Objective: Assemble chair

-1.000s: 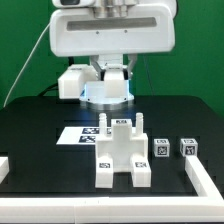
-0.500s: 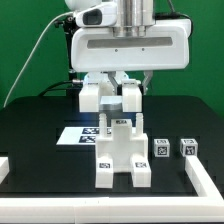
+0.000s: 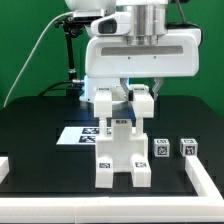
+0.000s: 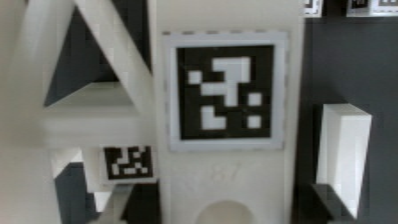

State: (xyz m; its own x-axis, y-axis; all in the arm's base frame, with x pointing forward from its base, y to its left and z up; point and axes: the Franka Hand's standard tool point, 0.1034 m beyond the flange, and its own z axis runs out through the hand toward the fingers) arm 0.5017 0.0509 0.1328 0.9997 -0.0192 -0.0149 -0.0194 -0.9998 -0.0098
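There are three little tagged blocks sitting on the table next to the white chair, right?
No, there are two little tagged blocks, not three, sitting on the table next to the white chair. The exterior view shows it.

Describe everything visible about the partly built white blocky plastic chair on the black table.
The partly built white chair looks like matte plastic in blocky joined pieces. It stands upright on the black table, two stubby blocks toward the camera with a gap between, narrower posts rising behind. Black-and-white square tags sit on its faces; the wrist view shows one large tag beside diagonal braces. The white robot arm hangs above; contact cannot be told.
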